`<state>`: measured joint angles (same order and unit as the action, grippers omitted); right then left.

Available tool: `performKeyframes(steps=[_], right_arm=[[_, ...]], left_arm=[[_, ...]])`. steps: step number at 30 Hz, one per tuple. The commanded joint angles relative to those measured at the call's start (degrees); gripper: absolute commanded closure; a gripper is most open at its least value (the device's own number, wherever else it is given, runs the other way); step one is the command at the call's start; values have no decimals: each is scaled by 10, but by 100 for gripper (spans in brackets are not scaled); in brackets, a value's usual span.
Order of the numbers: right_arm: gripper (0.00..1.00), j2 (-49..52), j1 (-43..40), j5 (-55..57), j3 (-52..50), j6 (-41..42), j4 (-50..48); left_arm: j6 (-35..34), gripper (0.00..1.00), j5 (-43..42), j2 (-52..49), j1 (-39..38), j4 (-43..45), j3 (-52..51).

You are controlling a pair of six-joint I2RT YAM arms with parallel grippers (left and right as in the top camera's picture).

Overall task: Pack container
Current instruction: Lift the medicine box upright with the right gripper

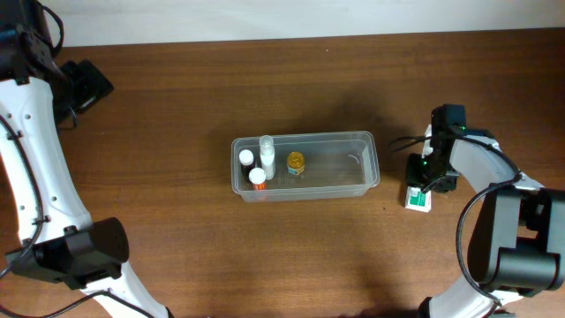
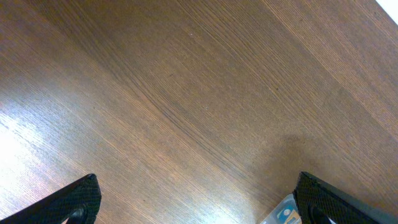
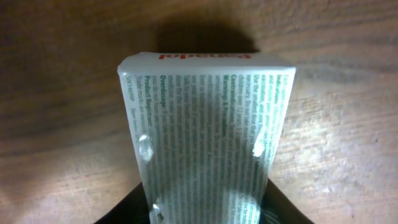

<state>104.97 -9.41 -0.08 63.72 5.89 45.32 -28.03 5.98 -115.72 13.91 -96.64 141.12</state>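
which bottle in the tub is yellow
The yellow bottle, standing alone nearer the middle of the tub; the other three bottles are white-topped and huddle at one end.

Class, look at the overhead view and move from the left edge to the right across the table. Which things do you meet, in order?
left arm → container → white-and-green carton

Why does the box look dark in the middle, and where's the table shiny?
Right wrist view: a shadow falls across the middle of the box; left wrist view: glare whitens the table at the left edge; overhead view: even light.
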Motion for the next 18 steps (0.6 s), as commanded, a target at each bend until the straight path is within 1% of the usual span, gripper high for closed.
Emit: performKeyframes(steps=[1,3,8,13,18], right_arm=[[64,-7,-4,-5,44,1,34],[66,-19,-3,-5,70,1,57],[66,-63,-3,-7,143,-10,128],[66,-107,-3,-13,186,-27,181],[66,-163,-3,-97,191,-24,201]], left_arm=[[9,0,-2,5,1,0,6],[9,0,-2,5,1,0,6],[9,0,-2,5,1,0,6],[9,0,-2,5,1,0,6],[9,0,-2,5,1,0,6]])
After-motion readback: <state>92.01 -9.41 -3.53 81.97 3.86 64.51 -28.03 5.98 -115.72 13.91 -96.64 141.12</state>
